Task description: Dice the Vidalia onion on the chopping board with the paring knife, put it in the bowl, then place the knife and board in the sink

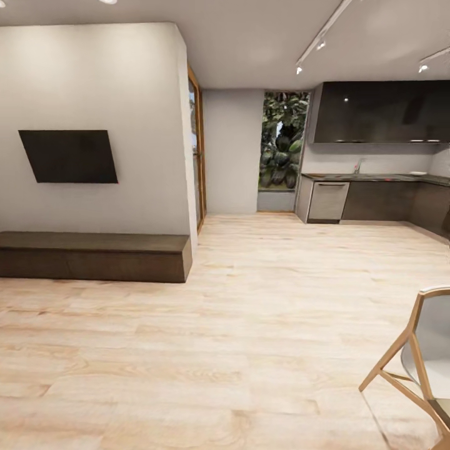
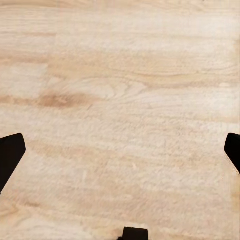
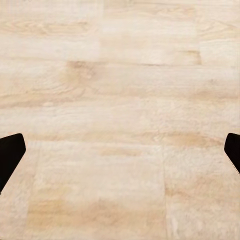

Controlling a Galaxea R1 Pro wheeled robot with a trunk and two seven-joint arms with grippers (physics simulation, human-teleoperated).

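The kitchen lies far off at the back right of the head view. Its dark countertop (image 1: 375, 178) runs over dark grey cabinets, with a small chrome tap (image 1: 357, 166) marking the sink and a white bowl (image 1: 417, 174) further right. The onion, chopping board and paring knife are too far away to make out. My left gripper (image 2: 120, 150) is open over bare wooden floor, its dark fingertips (image 2: 10, 155) wide apart with nothing between them. My right gripper (image 3: 120, 150) is open the same way above the floor planks.
Light wooden floor (image 1: 250, 325) stretches between me and the kitchen. A long dark bench (image 1: 94, 256) stands under a wall-mounted screen (image 1: 69, 156) at the left. A wooden chair (image 1: 419, 362) sits close at the lower right. A steel appliance (image 1: 327, 201) ends the cabinet row beside a window (image 1: 282, 140).
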